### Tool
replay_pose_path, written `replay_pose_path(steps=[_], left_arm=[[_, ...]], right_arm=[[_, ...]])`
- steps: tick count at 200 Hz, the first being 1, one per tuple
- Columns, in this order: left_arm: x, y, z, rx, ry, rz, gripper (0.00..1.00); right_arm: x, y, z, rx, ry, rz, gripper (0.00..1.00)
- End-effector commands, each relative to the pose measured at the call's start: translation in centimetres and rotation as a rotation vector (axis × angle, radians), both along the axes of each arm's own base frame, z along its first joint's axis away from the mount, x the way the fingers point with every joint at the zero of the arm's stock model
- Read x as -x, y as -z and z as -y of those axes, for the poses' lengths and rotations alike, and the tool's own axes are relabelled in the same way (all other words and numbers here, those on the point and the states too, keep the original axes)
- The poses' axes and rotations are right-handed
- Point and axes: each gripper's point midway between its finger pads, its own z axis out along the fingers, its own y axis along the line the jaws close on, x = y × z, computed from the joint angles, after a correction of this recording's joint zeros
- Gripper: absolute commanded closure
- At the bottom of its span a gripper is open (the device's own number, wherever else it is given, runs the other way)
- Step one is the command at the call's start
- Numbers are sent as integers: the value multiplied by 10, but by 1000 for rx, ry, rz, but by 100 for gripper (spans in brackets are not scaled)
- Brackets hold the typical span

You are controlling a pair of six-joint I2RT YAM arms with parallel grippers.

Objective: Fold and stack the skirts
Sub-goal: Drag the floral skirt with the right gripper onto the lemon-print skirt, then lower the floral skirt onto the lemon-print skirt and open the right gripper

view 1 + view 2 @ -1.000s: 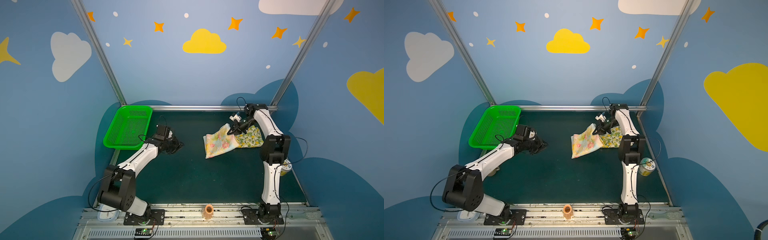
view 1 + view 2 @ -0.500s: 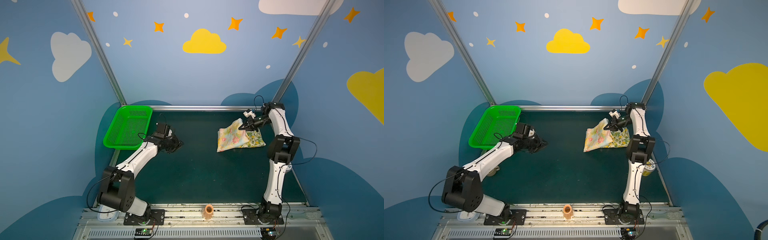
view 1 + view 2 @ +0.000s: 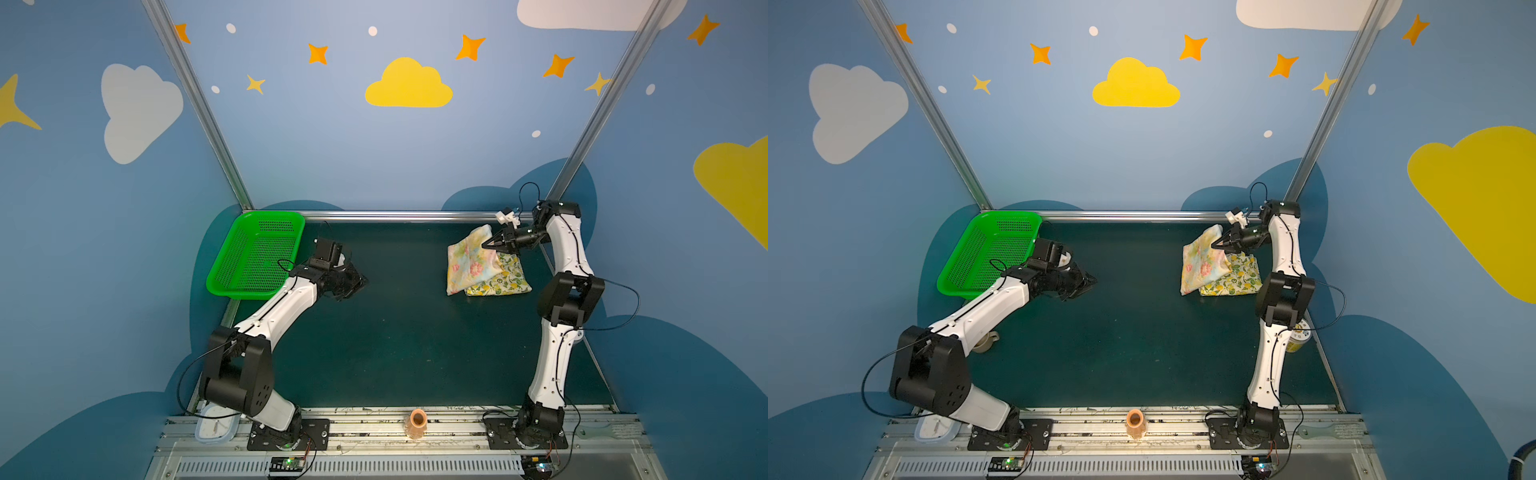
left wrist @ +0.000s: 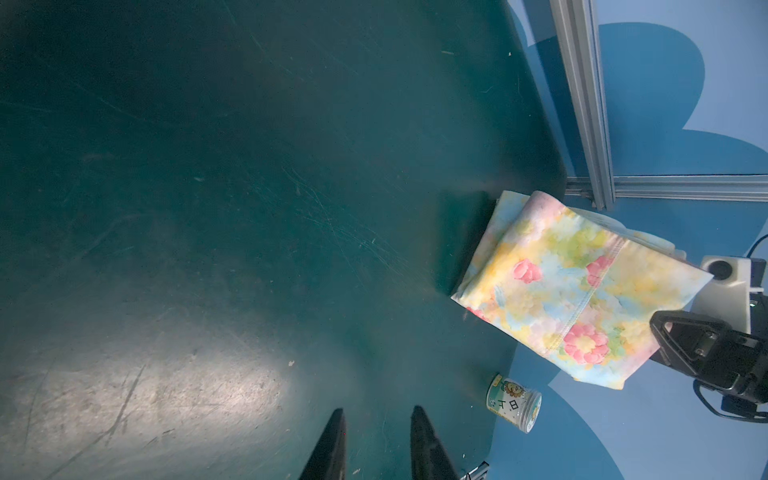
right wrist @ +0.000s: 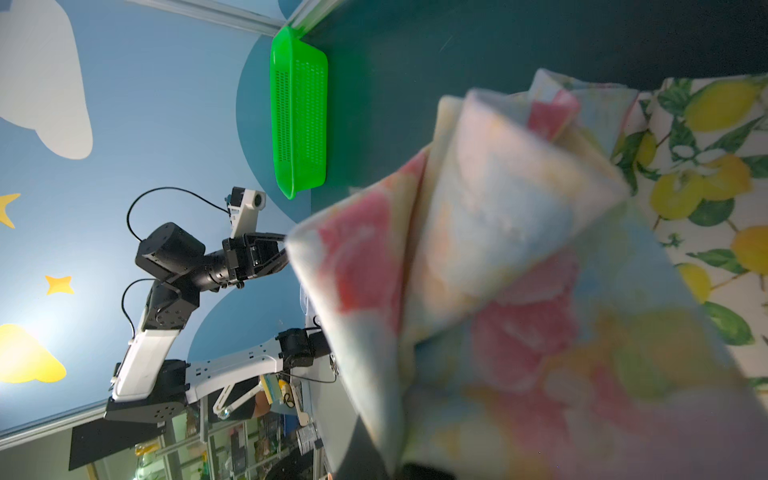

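1. Moved since a second ago: the pale-yellow floral skirt [image 3: 469, 262], carried by my right gripper [image 3: 492, 243] from nearer mid-table toward the right rear corner. It now overlaps the lemon-print skirt [image 3: 505, 282].
2. Right fingers: clenched on an upper corner of the floral skirt. That corner is lifted; the rest drapes down onto the lemon print and the dark green table [image 3: 407, 340]. The right wrist view shows bunched, loose layers close to the lens.
3. Left gripper [image 3: 357, 286]: fingers slightly parted with nothing between them. It hovers just beside the green perforated basket [image 3: 249, 266], well apart from both skirts.
4. Stack status: the lemon-print skirt lies folded flat underneath. The floral skirt sits offset to the left, with one edge hanging past onto bare table.
5. Hazard, misalignment: letting go here would likely leave the stack crooked, because the edges do not line up.
6. Hazard, unfolding: a one-corner hold lets the floral layers sag open, so lowering quickly could spoil the fold.
7. Hazard, dragging: sliding the floral cloth sideways while it touches could rumple or shift the lemon print below.
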Motion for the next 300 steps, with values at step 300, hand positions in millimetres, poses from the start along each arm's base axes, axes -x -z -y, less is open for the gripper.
replay_pose_path(steps=[300], left_arm=[[-11,12,79,-59,81,-109,73]], right_arm=[[-31,84,105,-114,224,-185,100]])
